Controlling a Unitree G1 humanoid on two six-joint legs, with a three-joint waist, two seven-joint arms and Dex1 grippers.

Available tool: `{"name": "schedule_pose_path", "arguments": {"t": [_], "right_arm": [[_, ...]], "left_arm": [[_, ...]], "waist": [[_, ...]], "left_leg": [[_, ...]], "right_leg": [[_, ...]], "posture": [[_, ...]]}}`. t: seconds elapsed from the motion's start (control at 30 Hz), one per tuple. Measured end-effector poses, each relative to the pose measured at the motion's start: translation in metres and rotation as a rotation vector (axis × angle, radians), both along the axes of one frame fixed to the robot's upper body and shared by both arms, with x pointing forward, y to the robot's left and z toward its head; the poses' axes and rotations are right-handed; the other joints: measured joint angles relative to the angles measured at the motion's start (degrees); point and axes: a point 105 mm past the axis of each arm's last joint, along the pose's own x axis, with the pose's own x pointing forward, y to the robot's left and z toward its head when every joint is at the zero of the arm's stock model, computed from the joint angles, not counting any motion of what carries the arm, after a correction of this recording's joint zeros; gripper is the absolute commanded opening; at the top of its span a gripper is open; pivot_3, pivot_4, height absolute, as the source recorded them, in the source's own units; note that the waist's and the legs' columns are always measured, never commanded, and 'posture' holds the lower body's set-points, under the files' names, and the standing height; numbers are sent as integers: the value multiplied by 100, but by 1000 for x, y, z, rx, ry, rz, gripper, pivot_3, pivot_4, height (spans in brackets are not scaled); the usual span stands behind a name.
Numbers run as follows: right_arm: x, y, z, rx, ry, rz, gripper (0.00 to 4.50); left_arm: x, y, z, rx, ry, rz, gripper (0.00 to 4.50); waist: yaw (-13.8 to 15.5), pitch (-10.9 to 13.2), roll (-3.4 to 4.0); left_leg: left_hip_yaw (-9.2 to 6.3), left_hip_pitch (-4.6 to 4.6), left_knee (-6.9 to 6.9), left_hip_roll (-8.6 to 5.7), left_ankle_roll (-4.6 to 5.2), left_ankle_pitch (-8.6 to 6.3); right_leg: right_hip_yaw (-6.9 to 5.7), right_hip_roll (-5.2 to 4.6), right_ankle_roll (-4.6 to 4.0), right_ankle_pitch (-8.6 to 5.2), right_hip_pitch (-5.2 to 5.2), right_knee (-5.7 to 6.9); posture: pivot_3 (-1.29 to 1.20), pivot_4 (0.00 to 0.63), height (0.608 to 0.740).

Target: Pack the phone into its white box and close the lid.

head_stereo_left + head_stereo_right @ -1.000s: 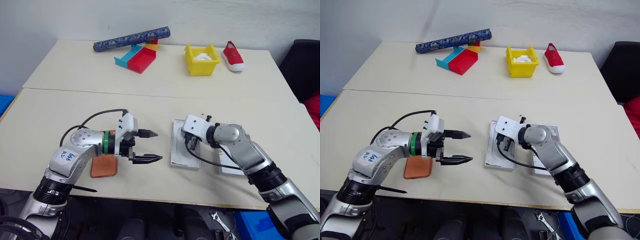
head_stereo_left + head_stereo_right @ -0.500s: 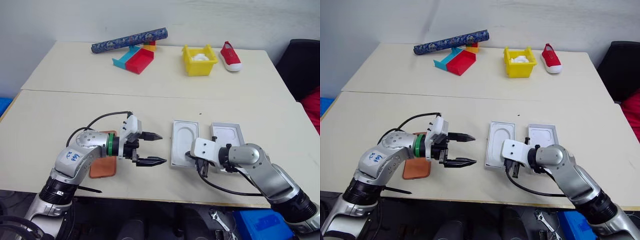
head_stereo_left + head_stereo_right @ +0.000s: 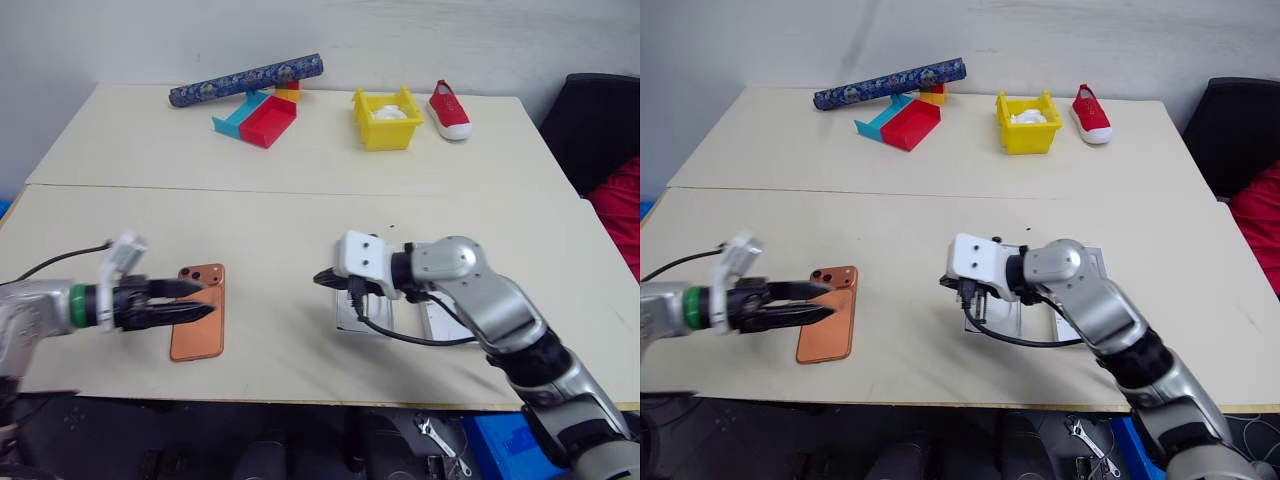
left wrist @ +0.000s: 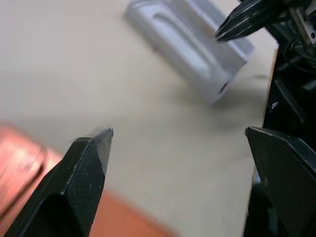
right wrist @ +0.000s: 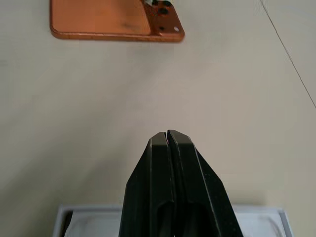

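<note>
Presently on the near bench (image 3: 280, 215): the phone (image 3: 198, 324), copper-orange, lying flat with its back up and its dark camera cluster at the far corner, well to the left of the white trays.

Left tool (image 3: 200, 298): fingers spread wide, empty, hanging just above the phone's far end and pointing toward the bench's middle. In the left wrist view one of its black fingertips (image 4: 96, 148) stands beside a blurred strip of the orange phone.

Right tool (image 3: 322, 278): fingers pressed together, holding nothing, pointing left over bare bench just off the left edge of the nearest tray. The right wrist view shows the closed fingers (image 5: 170, 187) aimed toward the phone across open bench.

White trays: one with a moulded oval recess (image 3: 372, 312), partly hidden under the right arm; a second white piece (image 3: 440, 320) just to its right, mostly covered. Which is the white box and which the lid cannot be told.

Far bench: a patterned blue roll (image 3: 246, 80), a red tray (image 3: 266, 122) beside a teal one (image 3: 232, 113), a yellow bin (image 3: 384, 118), a red shoe (image 3: 449, 110).
</note>
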Motion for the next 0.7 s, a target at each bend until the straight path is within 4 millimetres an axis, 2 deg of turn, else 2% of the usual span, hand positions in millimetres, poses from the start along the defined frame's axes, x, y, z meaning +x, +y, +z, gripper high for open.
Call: {"name": "schedule_pose_path", "arguments": {"t": [0.07, 0.17, 0.33, 0.43, 0.57, 0.7], "right_arm": [[3, 13, -10, -17, 7, 46, 16], [0, 32, -22, -34, 9, 133, 16], [-4, 52, -44, -93, -13, 239, 16], [-1, 55, -57, -127, -22, 260, 16], [2, 65, -56, -130, -39, 277, 16], [-1, 72, -60, -129, -36, 293, 16]], "left_arm": [[-14, 22, -6, 23, 73, 53, 4500], [-31, 41, -18, 63, 170, 114, 4500], [-36, 48, -32, 88, 270, 209, 4500], [-28, 43, -33, 59, 296, 259, 4500], [-14, 31, -35, 9, 351, 313, 4500], [-5, 19, -39, 33, 387, 325, 4500]], "waist": [[7, 0, 1], [4, 1, 2], [3, 4, 7], [16, 3, 8], [24, 0, 34], [37, -13, 65]], "left_leg": [[-2, -2, -1, -6, 8, -5], [-4, -3, -1, -13, 24, -21], [-6, -5, 0, -24, 32, -34], [-10, 2, 1, -37, 33, -35], [-10, 14, 3, -52, 37, -22], [-11, 32, 4, -67, 30, -9]], "right_leg": [[-2, -7, -2, -1, -1, 0], [-5, -12, -4, -2, -2, 3], [-15, -14, -4, -2, -7, 12], [-23, -12, -4, -2, -6, 30], [-23, -12, -4, -2, 2, 49], [-11, -23, -4, -2, 12, 72]], "posture": [[0, 150, 740], [0, 150, 740], [0, 150, 740], [0, 150, 740], [0, 150, 740], [0, 150, 740]]}}
